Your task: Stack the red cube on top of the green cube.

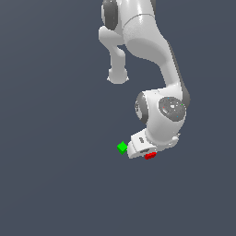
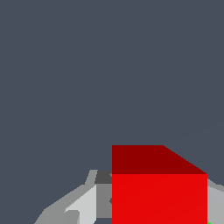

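The red cube [image 1: 150,156] shows only as a small red sliver under the white hand of my gripper [image 1: 145,153] in the exterior view. In the wrist view the red cube [image 2: 159,192] fills the space between my gripper [image 2: 153,210] fingers, and the grey finger pads [image 2: 103,197] lie against its sides. The green cube [image 1: 121,147] sits on the floor just to the exterior view's left of the hand, apart from the red cube. Only a tiny green speck [image 2: 209,222] of it shows at the wrist view's edge.
The plain dark grey floor [image 1: 55,184] spreads all around. The white arm [image 1: 152,50] reaches in from the top of the exterior view and hangs over the cubes.
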